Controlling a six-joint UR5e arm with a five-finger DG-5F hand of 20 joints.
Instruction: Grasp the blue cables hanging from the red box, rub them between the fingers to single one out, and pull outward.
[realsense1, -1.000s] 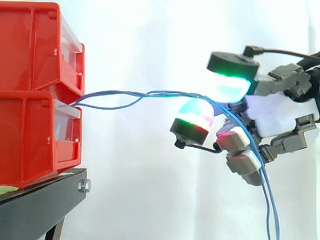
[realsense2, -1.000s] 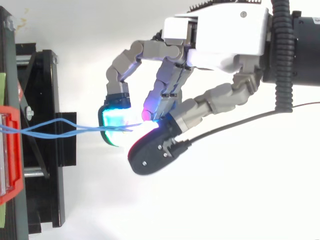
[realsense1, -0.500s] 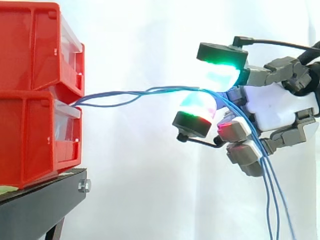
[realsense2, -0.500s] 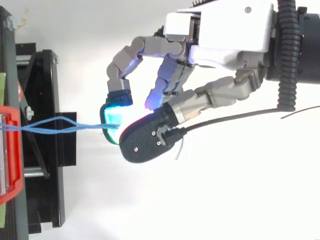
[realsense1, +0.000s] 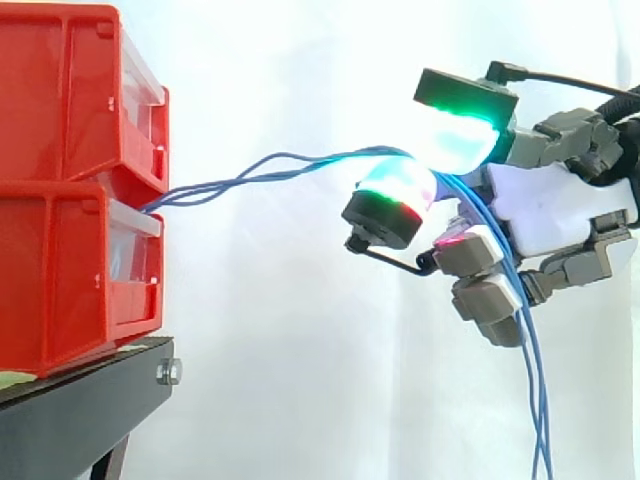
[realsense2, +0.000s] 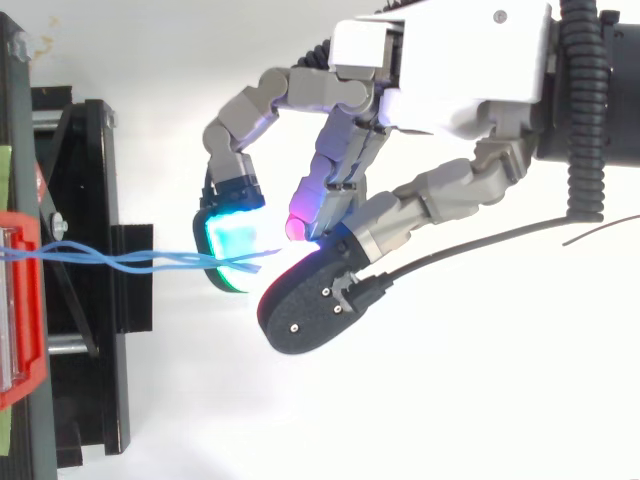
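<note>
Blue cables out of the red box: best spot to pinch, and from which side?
Probably the free span beyond the red box, where the blue cables run bunched together in open air. Come from the side away from the box, pads above and below the bundle; the hand pinches there now.

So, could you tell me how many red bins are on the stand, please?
2, stacked at the side view's left: the upper bin sits on the lower bin, which rests on the black stand.
</note>
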